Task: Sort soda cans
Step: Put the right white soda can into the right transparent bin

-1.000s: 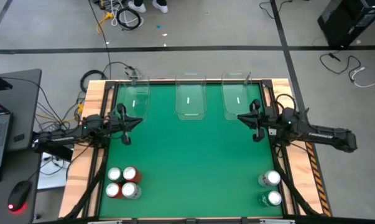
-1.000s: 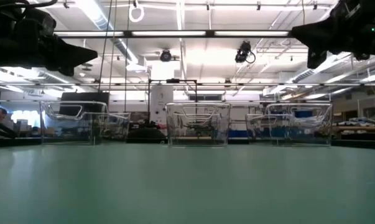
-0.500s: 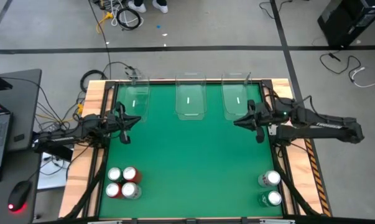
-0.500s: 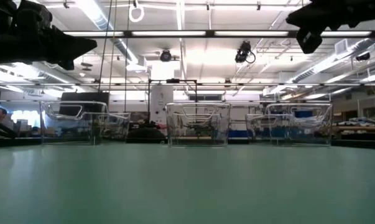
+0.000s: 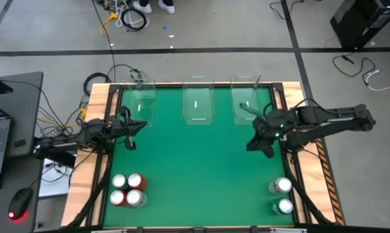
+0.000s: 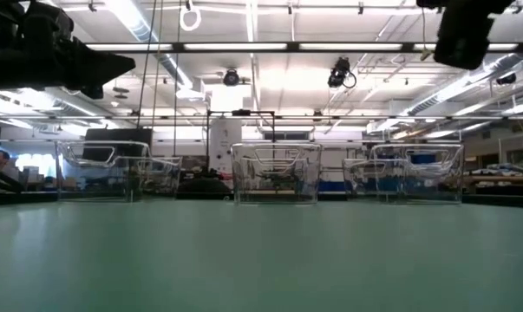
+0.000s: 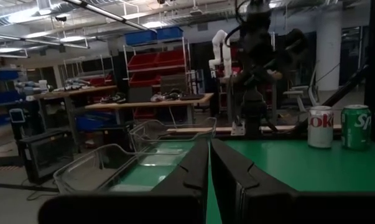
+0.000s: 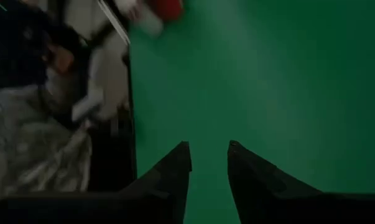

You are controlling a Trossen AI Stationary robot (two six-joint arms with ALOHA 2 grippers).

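Several soda cans, red and silver-topped, stand upright in a cluster [image 5: 127, 189] near the table's front left corner. A silver-white can [image 5: 280, 186] and a green can [image 5: 282, 207] stand at the front right; the left wrist view shows them too, silver-white [image 7: 319, 126] and green [image 7: 356, 126]. My left gripper [image 5: 139, 126] hovers shut and level over the left side of the green mat. My right gripper [image 5: 254, 146] hangs over the right half of the mat, tipped downward, fingers [image 8: 181, 163] apart over bare mat, with nothing between them.
Three clear plastic bins [image 5: 141, 103], [image 5: 198, 103], [image 5: 245, 103] stand in a row along the far edge. Wooden rails [image 5: 97, 129] border the left and right sides. The green mat [image 5: 195, 168] between the bins and the cans is bare.
My right gripper has swung from the right rail out over the mat toward the near edge, tipping from level to slanting downward and rolling about its own axis. My left arm has kept still, and no can has moved.
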